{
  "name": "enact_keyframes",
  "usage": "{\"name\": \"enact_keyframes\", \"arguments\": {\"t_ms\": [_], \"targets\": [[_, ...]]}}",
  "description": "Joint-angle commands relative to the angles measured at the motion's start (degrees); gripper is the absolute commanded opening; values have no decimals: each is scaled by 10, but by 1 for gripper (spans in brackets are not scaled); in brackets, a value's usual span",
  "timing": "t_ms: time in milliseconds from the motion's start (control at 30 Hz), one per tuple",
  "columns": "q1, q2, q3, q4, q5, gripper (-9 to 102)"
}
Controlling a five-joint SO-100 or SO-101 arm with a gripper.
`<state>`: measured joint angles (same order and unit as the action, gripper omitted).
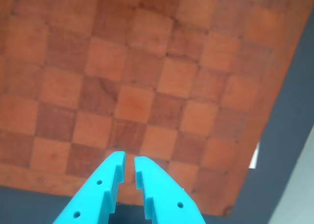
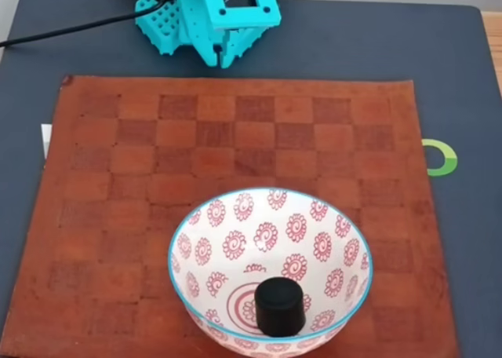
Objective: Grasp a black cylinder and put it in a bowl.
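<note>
Across the wrist view: turquoise gripper (image 1: 129, 167) entering from the bottom edge, its two fingers nearly closed with only a thin slit between the tips, nothing held. Beneath it, a brown checkered leather mat (image 1: 147, 86) lying on a dark grey table (image 1: 289, 150).

Fixed view: arm base and gripper (image 2: 222, 58) at the top edge, folded back just off the mat's far side. Checkered mat (image 2: 235, 154) on the dark table (image 2: 455, 83). Bowl (image 2: 314, 232), white with red medallions and turquoise rim, on the mat's near part. Black cylinder (image 2: 279, 305) upright inside the bowl, on the red ringed centre. Green ring mark (image 2: 444, 158) at the mat's right side.
</note>
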<state>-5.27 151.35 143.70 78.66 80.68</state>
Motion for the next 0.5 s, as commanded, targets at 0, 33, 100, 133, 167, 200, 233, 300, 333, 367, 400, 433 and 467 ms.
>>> {"name": "enact_keyframes", "arguments": {"t_ms": [0, 33, 100, 133, 167, 200, 233, 300, 333, 367, 400, 433, 467], "targets": [[0, 57, 30, -8, 17, 0], [-1, 74, 42, -13, 23, 0], [-3, 107, 75, -33, 33, 0], [-4, 124, 92, -43, 38, 0], [-4, 140, 111, -53, 41, 0], [-4, 156, 130, -64, 42, 0], [-4, 171, 149, -76, 42, 0], [-4, 202, 184, -88, 42, 0], [-1, 218, 199, -90, 42, 0], [1, 234, 214, -91, 42, 0], [3, 251, 228, -91, 42, 0], [5, 269, 239, -89, 42, 0], [6, 287, 251, -88, 42, 0]]}}
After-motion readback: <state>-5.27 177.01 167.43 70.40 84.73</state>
